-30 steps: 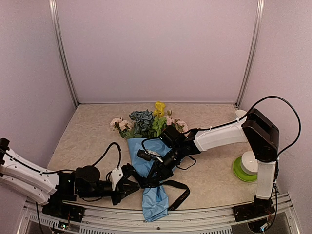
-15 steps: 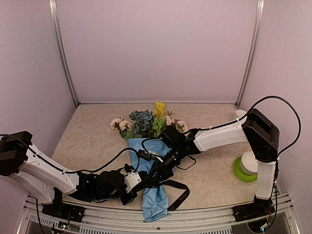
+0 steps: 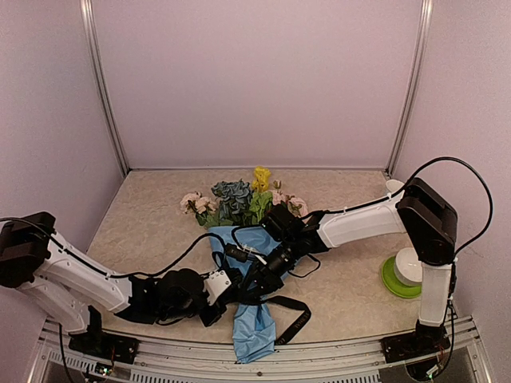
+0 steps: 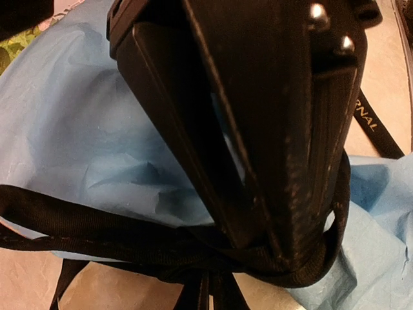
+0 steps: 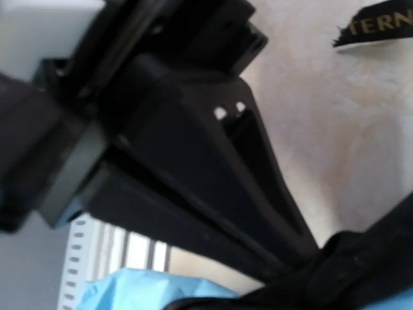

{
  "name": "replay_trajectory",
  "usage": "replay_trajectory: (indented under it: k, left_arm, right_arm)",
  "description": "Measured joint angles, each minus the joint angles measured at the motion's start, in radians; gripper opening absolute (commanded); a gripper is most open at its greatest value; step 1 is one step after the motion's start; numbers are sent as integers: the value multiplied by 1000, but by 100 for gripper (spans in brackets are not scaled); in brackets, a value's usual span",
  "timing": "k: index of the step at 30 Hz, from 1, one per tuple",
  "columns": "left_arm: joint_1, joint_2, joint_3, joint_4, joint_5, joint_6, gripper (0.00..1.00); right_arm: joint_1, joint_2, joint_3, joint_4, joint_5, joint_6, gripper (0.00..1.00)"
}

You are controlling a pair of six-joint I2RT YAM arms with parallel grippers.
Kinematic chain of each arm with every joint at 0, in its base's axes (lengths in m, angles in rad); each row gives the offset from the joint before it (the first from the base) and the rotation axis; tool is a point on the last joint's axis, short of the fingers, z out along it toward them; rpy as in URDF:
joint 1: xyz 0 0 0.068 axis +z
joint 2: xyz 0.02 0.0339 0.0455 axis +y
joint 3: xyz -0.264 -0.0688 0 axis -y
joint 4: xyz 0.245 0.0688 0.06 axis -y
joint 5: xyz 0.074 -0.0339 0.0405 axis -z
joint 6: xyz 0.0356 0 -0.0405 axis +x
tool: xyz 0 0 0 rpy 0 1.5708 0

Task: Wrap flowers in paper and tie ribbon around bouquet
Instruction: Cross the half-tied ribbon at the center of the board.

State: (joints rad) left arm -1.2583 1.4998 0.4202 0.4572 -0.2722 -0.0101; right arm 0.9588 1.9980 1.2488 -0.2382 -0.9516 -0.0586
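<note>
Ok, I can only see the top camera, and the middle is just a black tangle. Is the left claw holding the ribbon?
Observer: Yes. In the left wrist view the left claw is shut, with the ribbon pinched in its tips, over the paper.
Operator: What about the right claw?
Observer: The right wrist view shows the right claw pinched on bunched ribbon too.
Operator: Does the ribbon have writing on it?
Observer: Yes, pale letters. Its loose end, lying on the table, reads "TERN".
</note>
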Motion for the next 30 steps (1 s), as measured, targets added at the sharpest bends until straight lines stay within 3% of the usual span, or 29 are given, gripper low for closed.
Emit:
replay_trajectory:
  k: [6, 12, 14, 24, 30]
  left_arm:
    - [14, 26, 24, 35, 55, 4, 5]
    - [27, 35, 26, 47, 90, -3, 2]
    - [38, 34, 26, 47, 98, -8, 3]
    - [64, -32, 12, 36, 142, -4, 36]
    - [64, -121, 8, 9, 139, 48, 43]
  right_arm:
    - [0, 0, -1, 0, 48, 5, 18]
    - [5, -2, -1, -13, 99, 2, 0]
    - [6, -7, -2, -24, 113, 1, 0]
    - [7, -74, -3, -65, 156, -3, 0]
    - [8, -78, 6, -117, 190, -17, 0]
